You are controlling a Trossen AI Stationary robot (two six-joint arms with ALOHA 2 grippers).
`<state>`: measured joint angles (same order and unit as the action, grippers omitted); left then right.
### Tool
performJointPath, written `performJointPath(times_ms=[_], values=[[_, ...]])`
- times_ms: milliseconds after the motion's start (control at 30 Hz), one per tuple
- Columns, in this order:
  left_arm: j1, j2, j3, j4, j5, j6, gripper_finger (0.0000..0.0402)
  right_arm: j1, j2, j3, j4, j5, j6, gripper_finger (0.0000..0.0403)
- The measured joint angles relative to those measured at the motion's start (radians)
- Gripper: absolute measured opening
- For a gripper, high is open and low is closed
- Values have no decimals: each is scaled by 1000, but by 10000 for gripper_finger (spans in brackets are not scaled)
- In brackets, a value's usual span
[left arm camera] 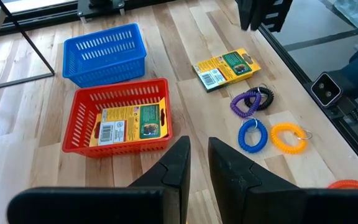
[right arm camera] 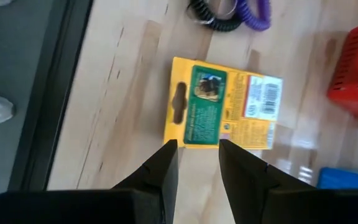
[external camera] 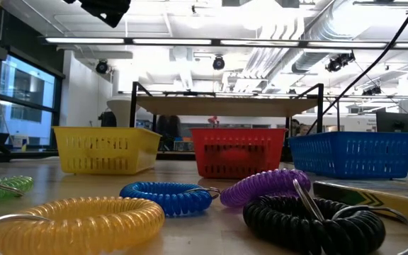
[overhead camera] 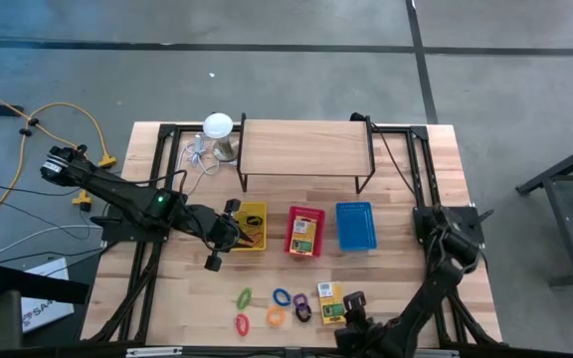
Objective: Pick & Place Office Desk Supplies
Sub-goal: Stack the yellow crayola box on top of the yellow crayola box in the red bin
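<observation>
A yellow-and-green card box (right arm camera: pixel 222 102) lies flat on the table near the front edge. My right gripper (right arm camera: pixel 196 144) hangs open just above its near edge, fingers slanting down, touching nothing. A second card box (left arm camera: pixel 132 124) lies in the red basket (left arm camera: pixel 79 124). Coil rings lie on the table left of the first box: purple (left arm camera: pixel 244 102), black (left arm camera: pixel 265 96), blue (left arm camera: pixel 252 135), yellow-orange (left arm camera: pixel 289 138), green (overhead camera: pixel 244 296) and red (overhead camera: pixel 242 323). My left gripper (left arm camera: pixel 198 142) is held high in front of the yellow basket (overhead camera: pixel 250 227), its fingers a little apart and with nothing between them.
The yellow basket, the red basket and a blue basket (overhead camera: pixel 355 225) stand in a row at mid-table. Behind them is a low wooden shelf on black legs (overhead camera: pixel 304 149). A white round-topped object with a cable (overhead camera: pixel 218 127) sits at the far left.
</observation>
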<state>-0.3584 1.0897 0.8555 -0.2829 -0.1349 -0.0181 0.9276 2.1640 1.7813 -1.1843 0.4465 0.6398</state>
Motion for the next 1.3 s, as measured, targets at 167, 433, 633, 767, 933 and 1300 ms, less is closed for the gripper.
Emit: performJointPath(times_ms=[167, 433, 633, 767, 933, 1300], values=[[0, 0, 0, 0, 0, 0, 54, 8, 51, 0, 10, 1, 48, 105], [0, 0, 0, 0, 0, 0, 54, 31, 68, 0, 44, 15, 75, 105], [0, 0, 0, 0, 0, 0, 54, 49, 100, 0, 57, 94, 75, 105], [0, 0, 0, 0, 0, 0, 54, 61, 117, 0, 60, 141, 75, 105], [0, 0, 0, 1, 0, 0, 54, 70, 138, 0, 55, 185, 73, 105], [0, 0, 0, 0, 0, 0, 54, 76, 160, 0, 38, 199, 74, 105]])
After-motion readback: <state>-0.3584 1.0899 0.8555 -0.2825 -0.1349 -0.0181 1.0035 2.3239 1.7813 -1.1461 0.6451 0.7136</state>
